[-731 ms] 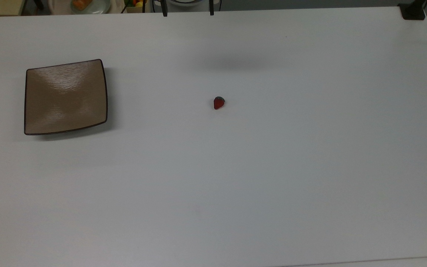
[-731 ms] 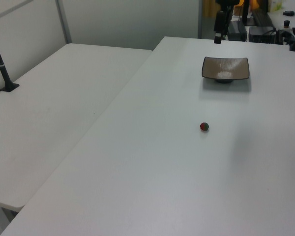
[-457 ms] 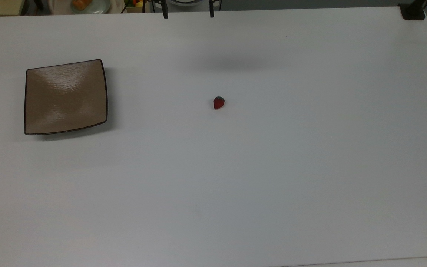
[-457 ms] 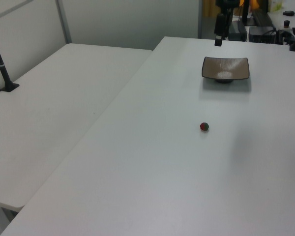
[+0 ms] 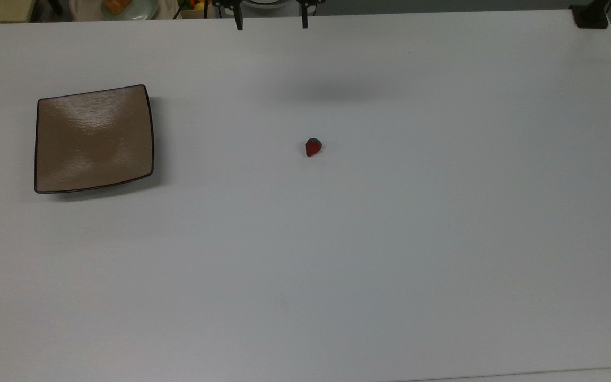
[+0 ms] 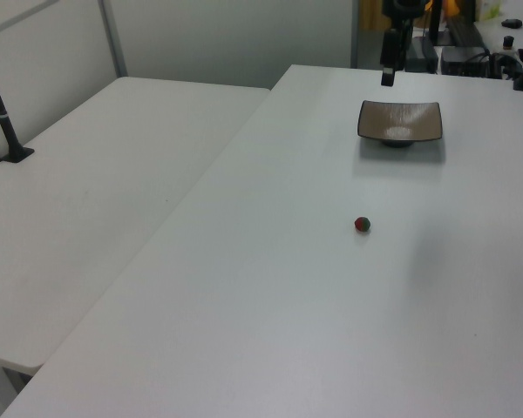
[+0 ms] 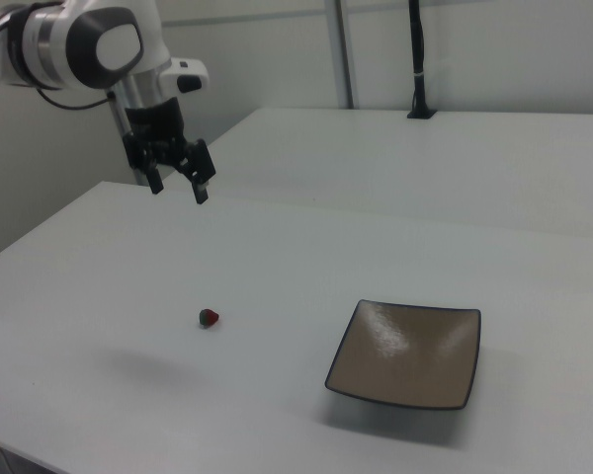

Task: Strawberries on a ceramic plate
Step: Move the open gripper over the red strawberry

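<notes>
Strawberry (image 5: 313, 147), red with a green cap, lying alone on the white bench (image 5: 369, 265) near mid-surface, touching nothing else; it also shows in the left view (image 6: 362, 225) and in the right view (image 7: 209, 318). Plate (image 5: 94, 139), square, glossy tan-brown with a thin dark rim, sits flat and bare toward the top view's left, well apart from the strawberry; its left edge lies well in from the bench's edge beyond the top view's left, and a broad strip of bench separates its upper edge from the bench's far edge. In the left view the plate (image 6: 399, 122) stands beyond the strawberry; in the right view the plate (image 7: 405, 355) lies to the right view's right of the fruit. Gripper (image 7: 177, 184), carried by the white arm (image 7: 89, 44), hangs in the air above the bench, high over the surface and apart from both strawberry and plate. Its two dark fingers (image 7: 201, 188) are spread wide with nothing between them; in the top view the gripper (image 5: 271, 21) shows as two fingertips at the bench's far edge, and in the left view it (image 6: 388, 70) hangs above the plate's far side. Open bench surrounds the strawberry on all sides. A second white table (image 6: 96, 183) adjoins the bench at the left view's left, bearing a black post (image 6: 4, 122).
</notes>
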### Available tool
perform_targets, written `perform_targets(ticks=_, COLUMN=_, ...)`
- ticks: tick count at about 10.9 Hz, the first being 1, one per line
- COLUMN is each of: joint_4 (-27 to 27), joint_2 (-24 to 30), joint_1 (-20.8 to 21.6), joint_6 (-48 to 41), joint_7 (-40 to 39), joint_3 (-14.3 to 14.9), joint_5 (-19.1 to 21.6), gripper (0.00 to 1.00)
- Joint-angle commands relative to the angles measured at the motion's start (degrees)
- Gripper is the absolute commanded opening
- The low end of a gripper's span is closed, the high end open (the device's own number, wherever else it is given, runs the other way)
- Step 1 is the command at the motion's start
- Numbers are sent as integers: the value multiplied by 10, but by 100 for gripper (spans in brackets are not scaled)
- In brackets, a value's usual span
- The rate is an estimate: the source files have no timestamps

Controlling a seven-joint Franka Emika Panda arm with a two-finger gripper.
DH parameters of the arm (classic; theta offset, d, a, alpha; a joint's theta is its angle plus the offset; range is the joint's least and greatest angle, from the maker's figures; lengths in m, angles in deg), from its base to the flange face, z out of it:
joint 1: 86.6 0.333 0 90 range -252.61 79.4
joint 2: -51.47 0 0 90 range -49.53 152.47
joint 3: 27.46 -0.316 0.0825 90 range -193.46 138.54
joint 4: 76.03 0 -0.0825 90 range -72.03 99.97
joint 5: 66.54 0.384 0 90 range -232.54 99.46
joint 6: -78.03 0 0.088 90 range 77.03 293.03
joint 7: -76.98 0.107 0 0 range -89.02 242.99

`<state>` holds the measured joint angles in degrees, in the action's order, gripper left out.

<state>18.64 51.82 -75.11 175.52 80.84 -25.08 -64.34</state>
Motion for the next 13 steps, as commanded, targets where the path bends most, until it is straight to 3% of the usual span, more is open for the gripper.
perform_targets(ticks=1, joint_4=24, joint_2=-15, joint_1=22, joint_6=16, joint_7=10, joint_3=-5, joint_5=-5, gripper=100)
perform_targets(ticks=9, joint_4=43, joint_2=-63, joint_1=49, joint_6=36, joint_7=-29, joint_3=-9, joint_5=-8, gripper=100)
perform_targets(ticks=13, joint_4=92, joint_2=-64, joint_1=61, joint_6=130, joint_7=-34, joint_3=-10, joint_5=-8, gripper=100)
